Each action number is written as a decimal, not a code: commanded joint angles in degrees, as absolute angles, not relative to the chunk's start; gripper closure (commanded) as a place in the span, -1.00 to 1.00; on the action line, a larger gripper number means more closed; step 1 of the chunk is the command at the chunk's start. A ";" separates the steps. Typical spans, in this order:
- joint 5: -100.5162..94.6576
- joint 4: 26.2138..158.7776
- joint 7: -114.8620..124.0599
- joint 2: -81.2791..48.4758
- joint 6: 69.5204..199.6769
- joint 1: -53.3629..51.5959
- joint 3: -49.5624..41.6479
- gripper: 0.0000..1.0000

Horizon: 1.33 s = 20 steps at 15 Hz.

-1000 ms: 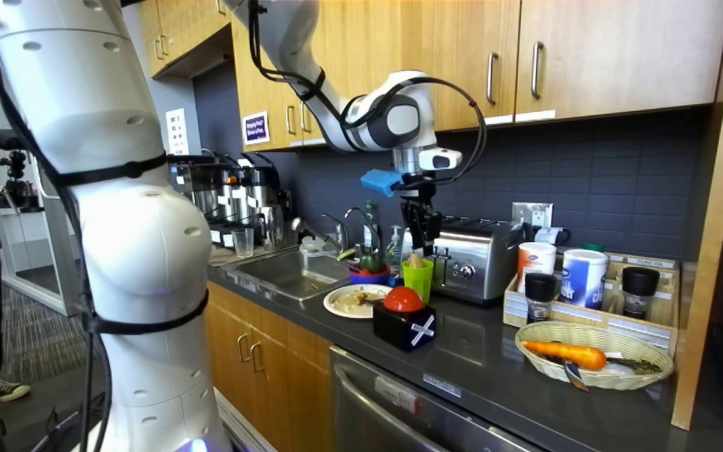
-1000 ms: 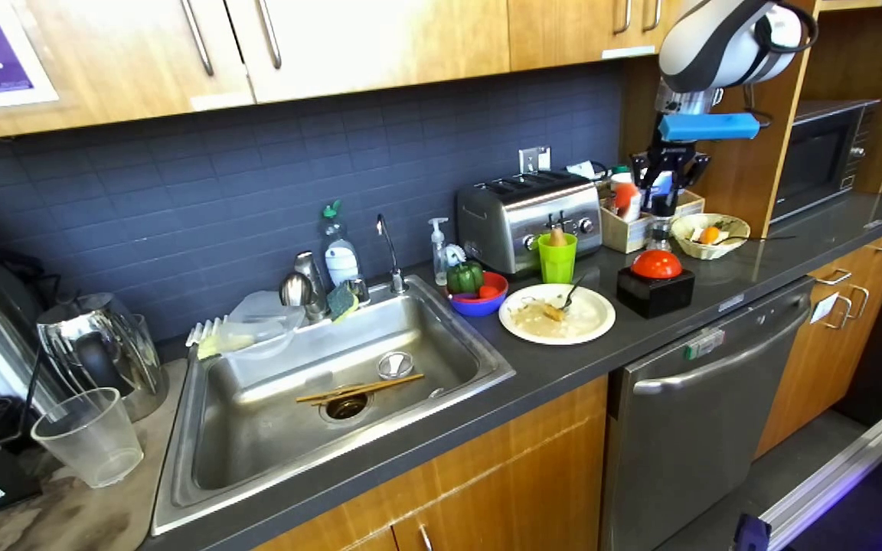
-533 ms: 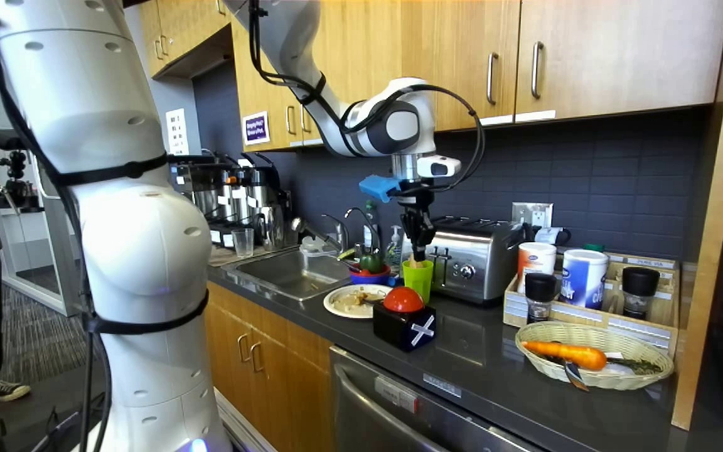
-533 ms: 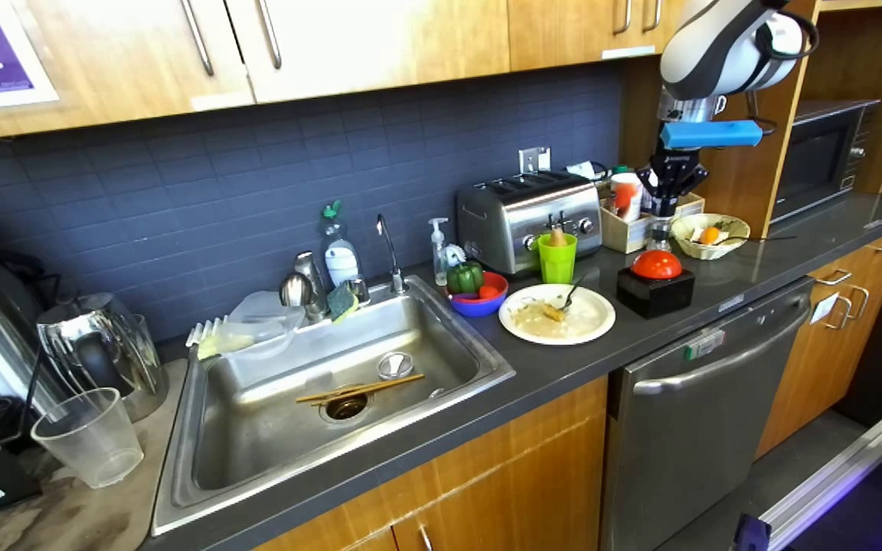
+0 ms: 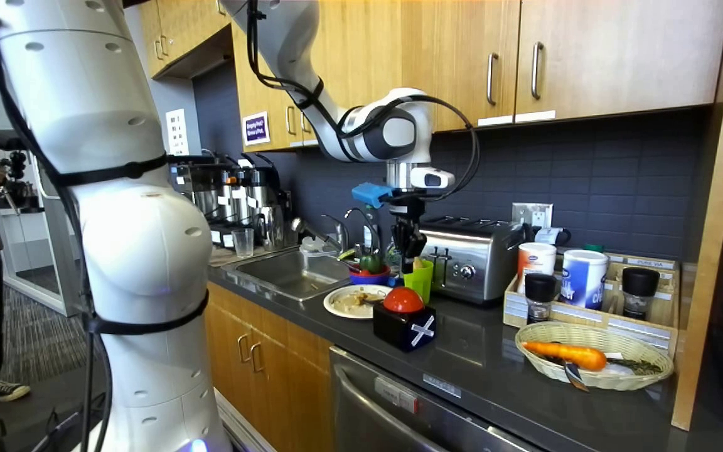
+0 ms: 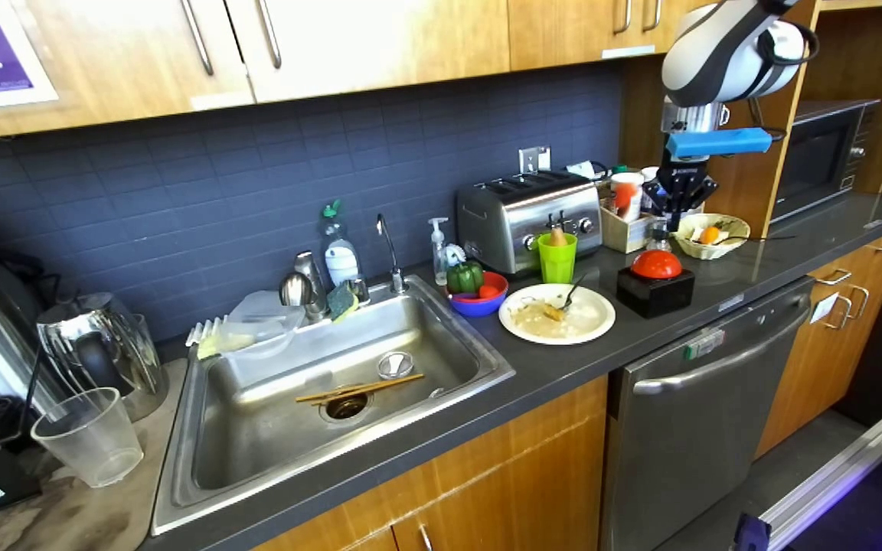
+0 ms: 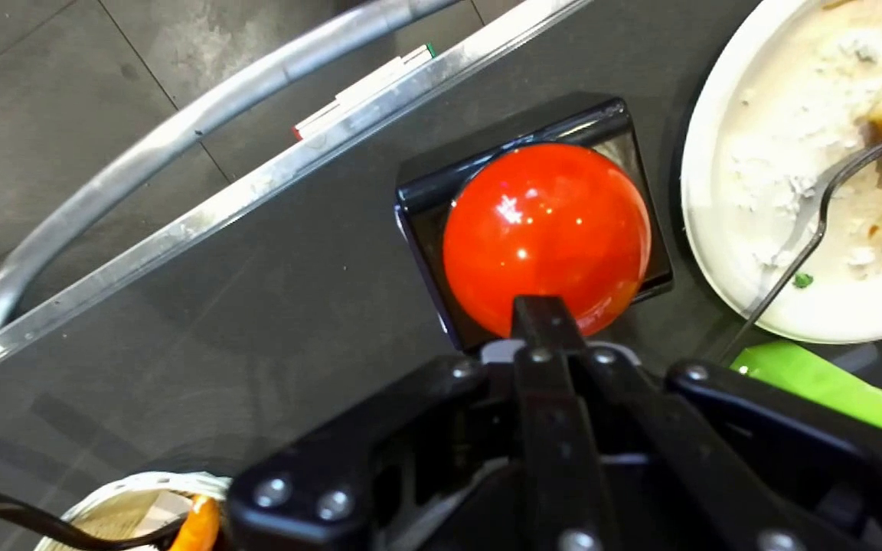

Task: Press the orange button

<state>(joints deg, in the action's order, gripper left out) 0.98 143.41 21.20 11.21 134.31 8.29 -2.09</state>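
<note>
The orange button [image 5: 403, 300] is a glossy red-orange dome on a black box [image 5: 393, 329], standing on the dark counter. Both exterior views show it, and the dome [image 7: 548, 222] fills the middle of the wrist view. My gripper [image 5: 408, 269] points downward just above the dome, with a visible gap below the fingertips. In an exterior view the gripper [image 6: 673, 225] hangs over the back of the box. Its fingers [image 7: 548, 321] are pressed together with nothing between them, and they cover the dome's lower edge in the wrist view.
A plate with food and a fork [image 6: 556, 333] lies beside the box. Close behind stand a green cup [image 6: 557, 260] and a steel toaster [image 6: 529, 218]. A wicker basket [image 5: 612, 380] with a carrot and a wooden organizer [image 5: 644, 329] are farther along. The counter's front edge is near.
My gripper has come down toward the button and shifted slightly across above it. Its fingers have drawn together from a partly open stance. The button and box have not moved.
</note>
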 commanded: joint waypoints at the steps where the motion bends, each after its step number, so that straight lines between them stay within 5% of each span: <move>1: 0.68 144.89 22.03 13.16 134.76 7.66 -1.92 1.00; 20: 2.93 146.97 20.61 9.14 144.00 5.80 -1.91 1.00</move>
